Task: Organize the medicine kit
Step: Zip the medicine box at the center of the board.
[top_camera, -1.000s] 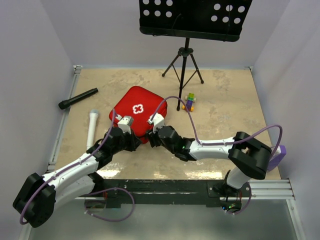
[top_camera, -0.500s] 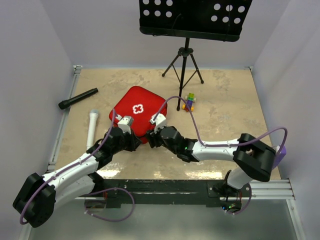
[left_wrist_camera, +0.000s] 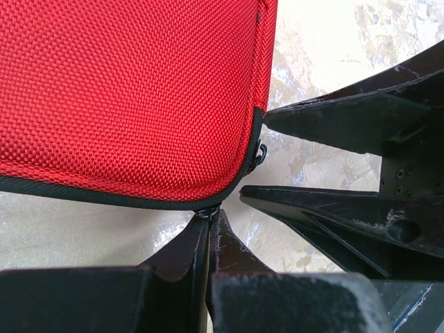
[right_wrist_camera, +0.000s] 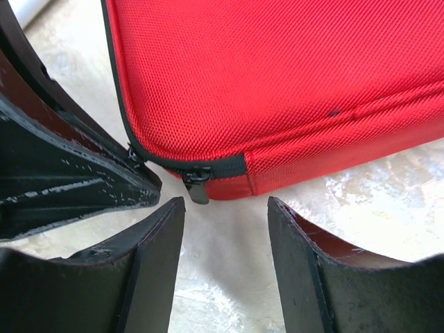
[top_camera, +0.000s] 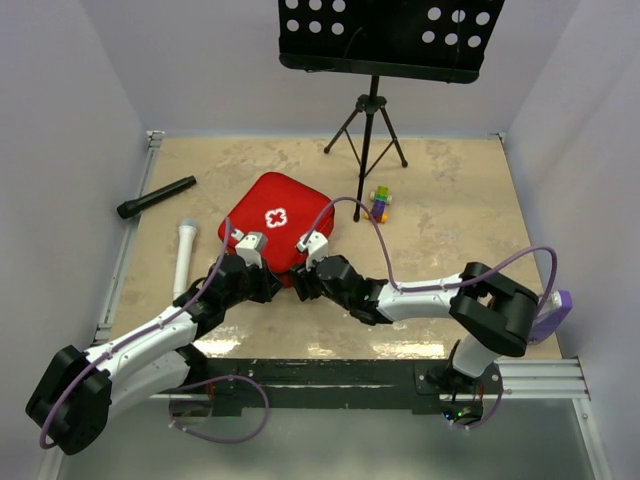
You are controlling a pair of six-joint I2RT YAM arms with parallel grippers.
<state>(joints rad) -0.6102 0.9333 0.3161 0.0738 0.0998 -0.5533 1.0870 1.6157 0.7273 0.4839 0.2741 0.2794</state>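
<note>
The medicine kit (top_camera: 275, 225) is a red fabric zip case with a white cross, lying zipped shut on the table. Both grippers meet at its near corner. My left gripper (left_wrist_camera: 208, 216) is shut on a small black zipper pull (left_wrist_camera: 207, 213) at the case's edge (left_wrist_camera: 132, 97). A second zipper pull (right_wrist_camera: 196, 186) hangs from the corner of the case (right_wrist_camera: 277, 83), just ahead of my right gripper (right_wrist_camera: 225, 202). That gripper stands open with nothing between its fingers. In the top view the left gripper (top_camera: 264, 282) and right gripper (top_camera: 303, 281) nearly touch.
A black flashlight (top_camera: 156, 197) lies at the far left, with a white cylinder (top_camera: 184, 258) beside the left arm. A music stand's tripod (top_camera: 368, 130) stands at the back, and a small colourful toy (top_camera: 379, 203) sits near its foot.
The right arm's elbow swung a little right and back again. Both grippers stayed at the case's near corner, the left still shut on its zipper pull.
</note>
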